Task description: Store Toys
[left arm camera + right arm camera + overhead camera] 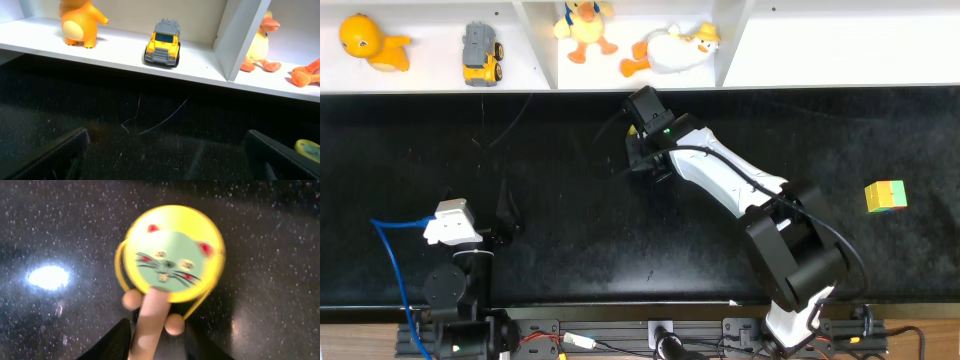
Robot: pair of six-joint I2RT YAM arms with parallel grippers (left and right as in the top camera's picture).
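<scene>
Your right claw [155, 330] is open around the wooden handle [149, 315] of the yellow rattle drum [172, 255]. The drum's round cat face sits just ahead of the fingertips, with a small bead on either side of the handle. The drum is resting on the black table [570, 250]. Seen from above, that claw [645, 160] is out over the middle of the table, and the white shelf [820, 45] lies just beyond it. There the yellow duckling [585, 28] and the white duck plush [675, 48] are almost straight ahead of it. The multicoloured block [885, 196] lies on the table well off to that claw's right. Your left claw [165, 135] has its fingers spread wide with nothing between them. It is low over the table, and the toy truck [162, 42] is on the shelf straight ahead of it, with the orange duck figure [75, 22] ahead to its left.
</scene>
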